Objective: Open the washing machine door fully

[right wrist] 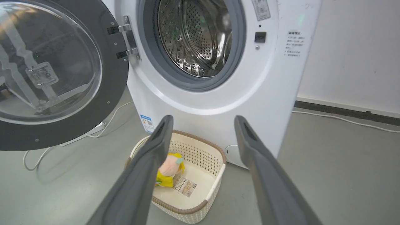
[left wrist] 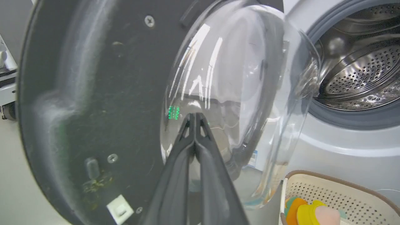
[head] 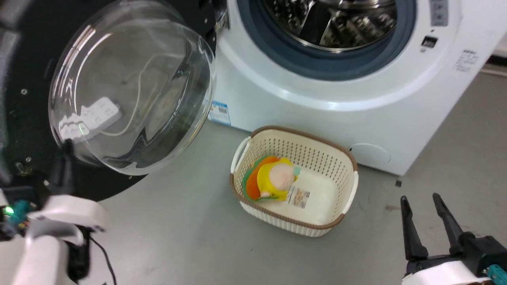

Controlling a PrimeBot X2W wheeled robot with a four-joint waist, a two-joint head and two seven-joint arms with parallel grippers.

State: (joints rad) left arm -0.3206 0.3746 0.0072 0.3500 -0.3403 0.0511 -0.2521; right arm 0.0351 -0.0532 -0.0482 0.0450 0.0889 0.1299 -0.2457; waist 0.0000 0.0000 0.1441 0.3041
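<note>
The door (head: 130, 87) stands wide off the washer (head: 317, 99); the left gripper (left wrist: 195, 117), fingers together, seems pressed to its inner face to push. The right gripper (head: 420, 196) idles spread, clear of it

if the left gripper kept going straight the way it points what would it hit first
Most likely the glass bowl of the door. The left gripper, fingers shut, aims at the bowl's lower part. The tips look very close to the glass, but I cannot tell if they touch it.
</note>
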